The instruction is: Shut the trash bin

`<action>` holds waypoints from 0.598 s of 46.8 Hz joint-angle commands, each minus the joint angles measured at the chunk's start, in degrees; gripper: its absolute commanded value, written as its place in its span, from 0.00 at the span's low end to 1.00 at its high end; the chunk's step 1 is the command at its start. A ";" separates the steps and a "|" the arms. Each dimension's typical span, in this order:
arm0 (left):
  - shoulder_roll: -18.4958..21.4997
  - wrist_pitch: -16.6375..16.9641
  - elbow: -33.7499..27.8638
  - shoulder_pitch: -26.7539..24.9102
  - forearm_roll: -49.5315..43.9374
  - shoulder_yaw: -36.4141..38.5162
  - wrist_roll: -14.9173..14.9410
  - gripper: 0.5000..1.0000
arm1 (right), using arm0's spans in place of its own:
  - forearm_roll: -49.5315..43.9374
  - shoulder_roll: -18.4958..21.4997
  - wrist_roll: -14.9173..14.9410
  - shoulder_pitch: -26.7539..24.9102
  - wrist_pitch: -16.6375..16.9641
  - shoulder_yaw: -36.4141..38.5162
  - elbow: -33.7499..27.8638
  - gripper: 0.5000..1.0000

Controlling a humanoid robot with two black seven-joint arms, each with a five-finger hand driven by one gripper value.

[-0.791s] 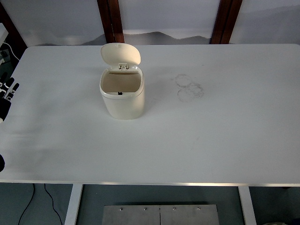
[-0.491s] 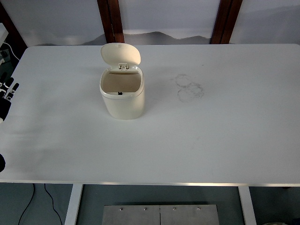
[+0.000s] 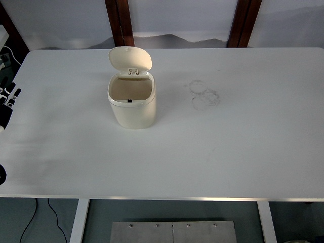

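A small cream trash bin [image 3: 132,104] stands on the white table [image 3: 228,152], left of the middle. Its lid [image 3: 130,58] is flipped up and back on the hinge at the far rim, so the bin is open and its inside shows as bare. My left hand [image 3: 7,101] rests at the table's left edge, well to the left of the bin and apart from it. Its fingers [image 3: 12,94] are extended and hold nothing. My right hand does not show.
Faint ring marks [image 3: 204,94] are on the table surface to the right of the bin. Two dark wooden posts [image 3: 120,23] stand behind the table's far edge. A cable [image 3: 30,223] hangs below the near left corner.
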 commanded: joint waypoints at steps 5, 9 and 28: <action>0.07 0.00 0.01 0.01 0.01 0.02 0.01 1.00 | 0.00 0.00 0.03 0.00 0.00 0.00 0.00 0.99; 0.07 0.00 0.01 0.10 0.01 0.02 0.01 1.00 | 0.00 0.00 -0.05 0.00 0.00 0.00 0.00 0.99; 0.69 0.00 0.01 0.18 0.01 0.37 0.18 1.00 | 0.00 0.00 -0.05 0.00 0.00 0.00 0.00 0.99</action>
